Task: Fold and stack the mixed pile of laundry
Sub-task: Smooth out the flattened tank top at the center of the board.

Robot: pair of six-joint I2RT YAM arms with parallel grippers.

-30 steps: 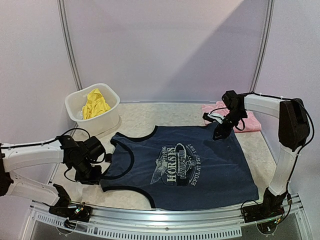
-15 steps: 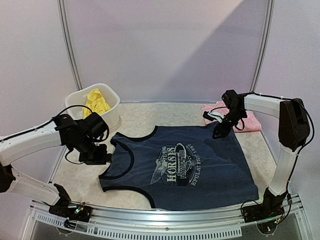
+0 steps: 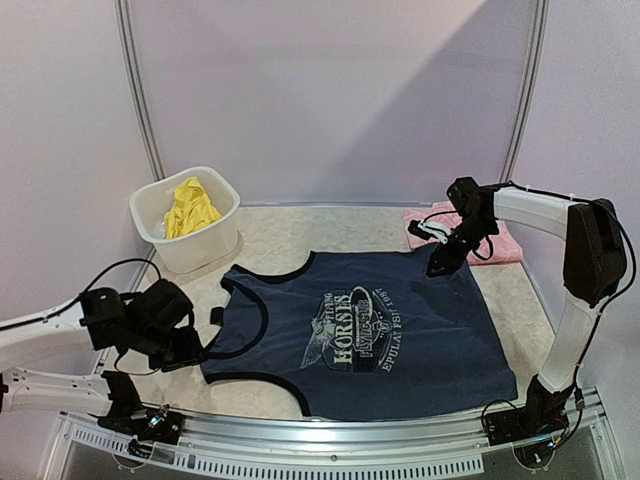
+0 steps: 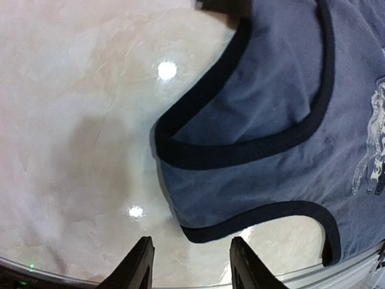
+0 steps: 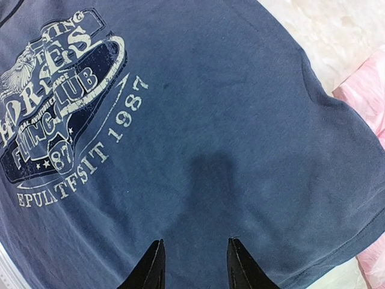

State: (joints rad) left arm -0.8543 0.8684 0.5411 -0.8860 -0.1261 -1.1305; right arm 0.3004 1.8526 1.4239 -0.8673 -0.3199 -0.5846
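The navy top [image 3: 380, 335] lies flat mid-table, long axis left to right, its straps [image 3: 228, 362] just right of the left gripper [image 3: 190, 348], whose 2 fingers [image 4: 139, 265] stand parted and empty; the right gripper [image 3: 441, 264], also parted, hovers over its far-right corner.

Navy top [image 5: 198, 120]: spread flat, filling most of the view.
Pale print [image 5: 60, 102]: emblem with lettering, "87" and "1987".
Pink cloth [image 5: 368, 96]: just beside the top's edge, partly cut off.
Marbled table [image 5: 319, 30]: bare patch past the top.
Right gripper [image 5: 194, 265]: dark fingers apart over the navy cloth.
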